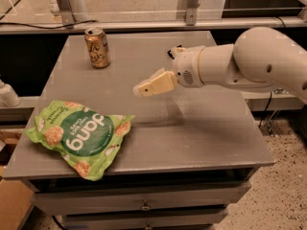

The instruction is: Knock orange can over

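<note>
The orange can stands upright at the far left of the grey table, with its silver rimmed top up. My gripper hangs over the middle of the table, its cream fingers wide open and pointing left. It is empty. It is to the right of the can and nearer to me, well apart from it. The white arm reaches in from the right.
A big green chip bag lies flat at the front left of the table. A metal rail and posts run behind the far edge. A drawer front sits below the table's front edge.
</note>
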Robot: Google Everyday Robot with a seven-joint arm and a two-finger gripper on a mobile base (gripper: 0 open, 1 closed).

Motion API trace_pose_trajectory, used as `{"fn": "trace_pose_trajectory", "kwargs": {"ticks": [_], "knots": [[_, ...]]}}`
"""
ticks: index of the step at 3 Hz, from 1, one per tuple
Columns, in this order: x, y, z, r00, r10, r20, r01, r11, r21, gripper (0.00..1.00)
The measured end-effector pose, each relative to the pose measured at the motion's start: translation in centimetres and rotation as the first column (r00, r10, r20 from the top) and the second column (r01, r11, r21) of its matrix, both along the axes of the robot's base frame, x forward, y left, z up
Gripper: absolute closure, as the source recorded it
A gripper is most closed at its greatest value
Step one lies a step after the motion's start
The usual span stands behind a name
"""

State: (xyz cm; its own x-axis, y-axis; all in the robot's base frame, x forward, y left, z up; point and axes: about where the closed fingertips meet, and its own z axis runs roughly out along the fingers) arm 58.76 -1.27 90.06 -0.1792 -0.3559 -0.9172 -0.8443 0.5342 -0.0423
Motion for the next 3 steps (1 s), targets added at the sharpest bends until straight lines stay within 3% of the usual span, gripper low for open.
{"fn": "trace_pose_trajectory", "kwargs": {"ticks": [1,3], "knots": [[2.1,2.2,-0.7,0.9986,-0.039,0.036,0.036,0.996,0.084,0.00],[6.3,7.0,-0.7,0.9908,-0.073,0.114,0.048,0.976,0.211,0.00]]}}
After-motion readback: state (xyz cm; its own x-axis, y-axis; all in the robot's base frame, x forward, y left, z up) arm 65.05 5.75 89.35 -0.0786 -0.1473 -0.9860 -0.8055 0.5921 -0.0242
